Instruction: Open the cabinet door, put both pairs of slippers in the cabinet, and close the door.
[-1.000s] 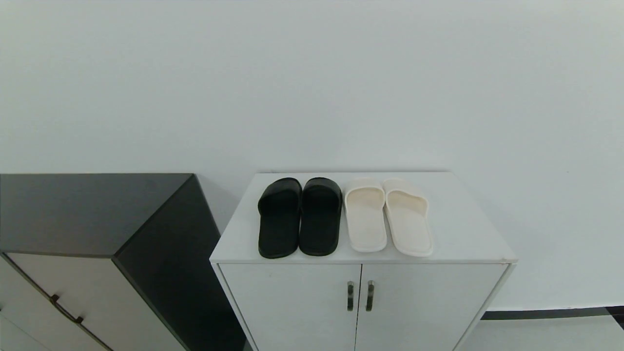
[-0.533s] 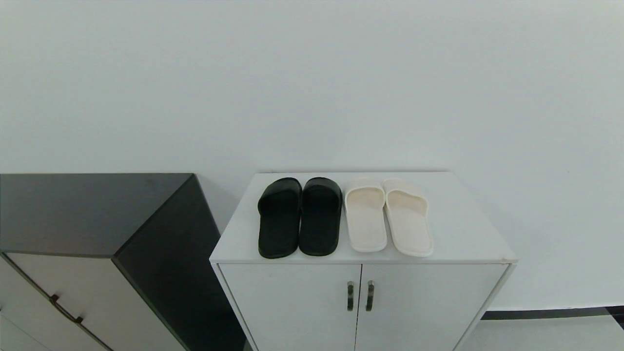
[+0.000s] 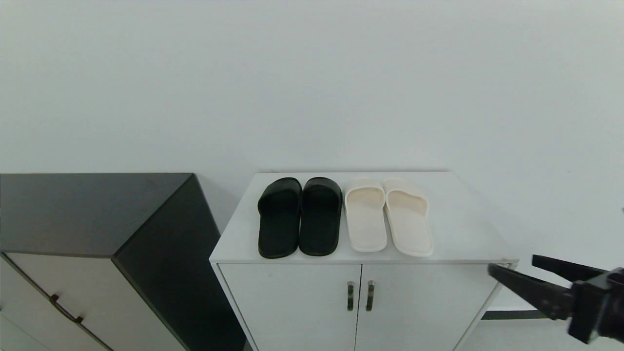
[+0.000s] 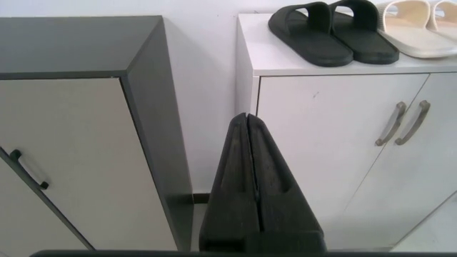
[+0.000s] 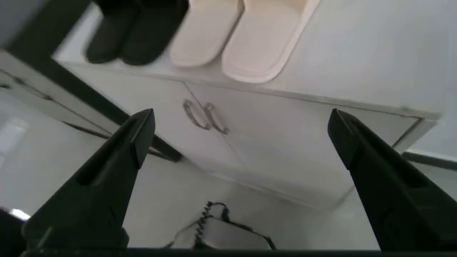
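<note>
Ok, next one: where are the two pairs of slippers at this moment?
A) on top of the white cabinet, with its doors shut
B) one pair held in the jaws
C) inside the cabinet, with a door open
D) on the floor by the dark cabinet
A: the black slippers and the cream slippers lie side by side on top of the white cabinet, and both doors are shut.

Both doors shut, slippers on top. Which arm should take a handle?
Right, probably. The right gripper is open and is moving in above the level of the white cabinet's top, with the door handles ahead of it in its wrist view. The left gripper is shut.
</note>
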Tool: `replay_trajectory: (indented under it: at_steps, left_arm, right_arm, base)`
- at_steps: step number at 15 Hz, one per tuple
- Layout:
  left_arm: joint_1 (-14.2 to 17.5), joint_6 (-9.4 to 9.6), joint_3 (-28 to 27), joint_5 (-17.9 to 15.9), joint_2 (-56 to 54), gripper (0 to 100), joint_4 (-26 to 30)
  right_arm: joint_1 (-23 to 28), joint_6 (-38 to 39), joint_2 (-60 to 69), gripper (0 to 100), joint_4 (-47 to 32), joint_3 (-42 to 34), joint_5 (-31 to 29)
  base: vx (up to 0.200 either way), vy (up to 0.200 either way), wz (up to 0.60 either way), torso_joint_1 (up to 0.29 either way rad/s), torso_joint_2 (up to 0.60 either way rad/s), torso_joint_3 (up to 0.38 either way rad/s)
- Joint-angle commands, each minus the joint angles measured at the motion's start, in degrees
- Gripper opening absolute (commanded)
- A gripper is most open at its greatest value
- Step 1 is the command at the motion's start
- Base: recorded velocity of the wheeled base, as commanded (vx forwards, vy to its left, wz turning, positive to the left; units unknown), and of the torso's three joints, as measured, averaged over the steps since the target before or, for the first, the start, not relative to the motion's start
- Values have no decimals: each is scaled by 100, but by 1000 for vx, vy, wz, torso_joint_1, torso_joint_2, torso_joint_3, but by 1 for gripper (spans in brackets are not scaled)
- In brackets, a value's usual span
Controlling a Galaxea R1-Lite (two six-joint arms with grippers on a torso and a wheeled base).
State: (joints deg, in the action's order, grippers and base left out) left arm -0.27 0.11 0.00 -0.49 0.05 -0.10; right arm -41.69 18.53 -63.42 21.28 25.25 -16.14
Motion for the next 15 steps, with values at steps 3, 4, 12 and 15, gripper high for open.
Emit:
replay_trajectory:
  at_steps: [3, 4, 12, 15]
  left_arm:
    - [0, 15, 0, -13, 4, 0, 1]
    - [0, 15, 0, -13, 4, 0, 1]
    - [0, 42, 0, -22, 4, 0, 1]
    - [0, 42, 0, -22, 4, 0, 1]
  right_arm:
    - [-621, 432, -2131, 100, 69, 1255, -1049]
    - [-621, 511, -2483, 100, 174, 1492, -1225]
    - [-366, 283, -4407, 100, 833, 3118, -2236]
    - [-278, -148, -4935, 100, 877, 3628, -2236]
  base:
    - [0, 0, 0, 0, 0, 0]
    - [0, 0, 0, 0, 0, 0]
    - [0, 0, 0, 0, 0, 0]
    - [0, 0, 0, 0, 0, 0]
